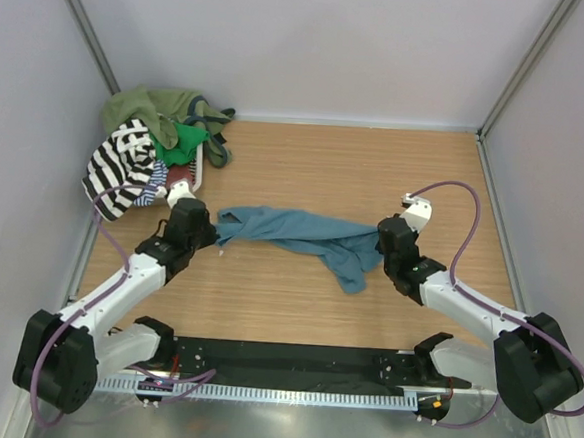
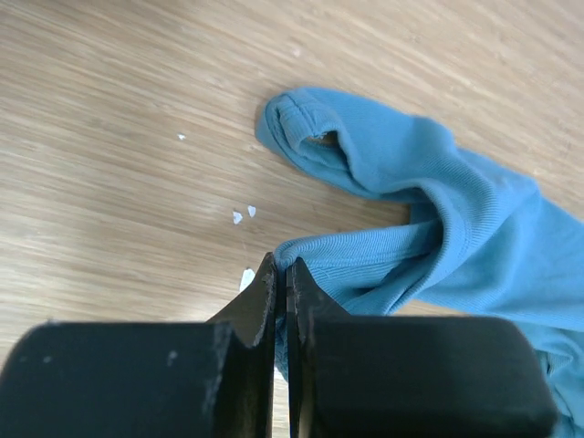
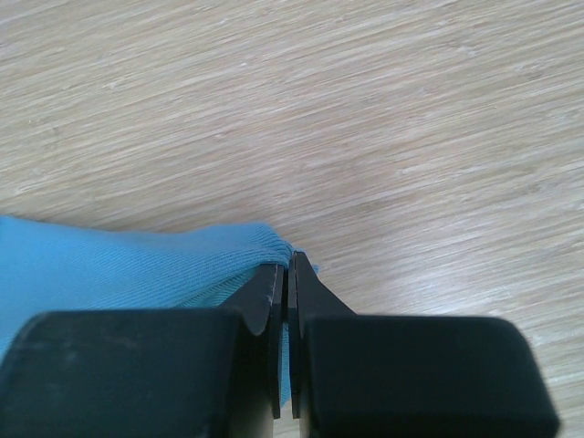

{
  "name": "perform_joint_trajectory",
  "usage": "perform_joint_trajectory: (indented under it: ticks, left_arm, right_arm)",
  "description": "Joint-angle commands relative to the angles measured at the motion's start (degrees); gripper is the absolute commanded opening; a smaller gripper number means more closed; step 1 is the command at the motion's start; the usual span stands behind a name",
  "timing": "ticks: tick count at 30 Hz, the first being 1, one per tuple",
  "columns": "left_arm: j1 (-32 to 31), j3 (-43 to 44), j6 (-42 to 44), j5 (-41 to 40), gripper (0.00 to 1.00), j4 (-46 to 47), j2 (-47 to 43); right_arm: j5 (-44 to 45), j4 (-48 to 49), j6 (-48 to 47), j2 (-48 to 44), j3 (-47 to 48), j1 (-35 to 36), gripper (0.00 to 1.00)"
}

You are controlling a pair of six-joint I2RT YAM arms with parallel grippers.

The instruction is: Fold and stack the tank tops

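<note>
My left pincer (image 2: 282, 274) and right pincer (image 3: 286, 269) each pinch an end of the teal top (image 1: 301, 232), stretched across mid-frame overhead. I should lift evenly, taut, then spread it flat.

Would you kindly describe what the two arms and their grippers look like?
Both arms share one build: the left arm and right arm have white links between bulky black joint housings. A purple cable loops along each. The left gripper and right gripper are matte black, flat-sided and tapering to narrow tips.
</note>
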Motion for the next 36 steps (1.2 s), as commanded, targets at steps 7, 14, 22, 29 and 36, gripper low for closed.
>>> perform_joint_trajectory:
  ticks: [7, 14, 22, 29, 36]
  left_arm:
    - [1.1, 0.0, -5.3, -0.4, 0.0, -3.6, -16.1]
    - [1.1, 3.2, -8.1, -2.0, 0.0, -15.0, -27.7]
    - [1.1, 13.0, -9.6, -11.8, 0.0, -23.1, -29.5]
    - [1.1, 24.8, -4.8, -13.1, 0.0, -25.2, -28.5]
    - [1.1, 32.9, -4.4, -8.0, 0.0, -31.7, -29.7]
  right_arm:
    - [-16.4, 3.4, -2.8, -8.6, -0.8, 0.4, 0.01]
    - [-34.5, -7.5, -3.5, -20.4, 3.5, 3.0, 0.01]
    - [-27.7, -25.6, -9.1, -17.0, 24.3, 3.0, 0.01]
    - [-30.1, -29.9, -9.5, -16.1, 33.3, 3.0, 0.01]
    - [-42.0, -35.6, -7.6, -20.4, 34.9, 3.0, 0.01]
